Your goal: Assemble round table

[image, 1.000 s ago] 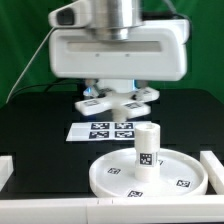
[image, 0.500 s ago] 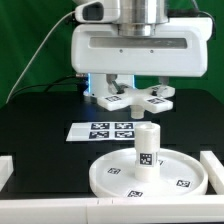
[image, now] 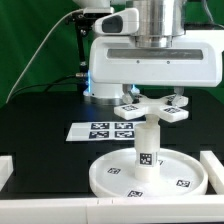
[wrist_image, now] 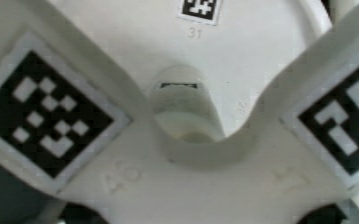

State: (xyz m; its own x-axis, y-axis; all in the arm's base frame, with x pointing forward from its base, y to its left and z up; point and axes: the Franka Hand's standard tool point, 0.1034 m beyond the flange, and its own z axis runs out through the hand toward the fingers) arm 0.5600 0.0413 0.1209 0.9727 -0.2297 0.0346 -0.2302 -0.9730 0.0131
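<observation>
The large rimmed round disc (image: pixel 178 180) lies flat on the black table at the front. The short cylindrical leg (image: pixel 147 148) stands upright at its centre. My gripper (image: pixel 152 97) is shut on the cross-shaped base (image: pixel 151 106) and holds it in the air just above the top of the leg, a little to the exterior view's right. In the wrist view the base (wrist_image: pixel 176 170) fills the picture, with tagged arms on both sides and the leg's top showing between them in the middle. My fingertips are hidden there.
The marker board (image: pixel 103 130) lies flat on the table behind the disc, to the exterior view's left. White raised rails stand at the left (image: pixel 5 168) and right (image: pixel 212 165) table edges. A cable hangs at the back left.
My gripper has carried the cross-shaped base toward the exterior view's right and slightly nearer, from above the marker board to above the leg. The disc and leg have not moved.
</observation>
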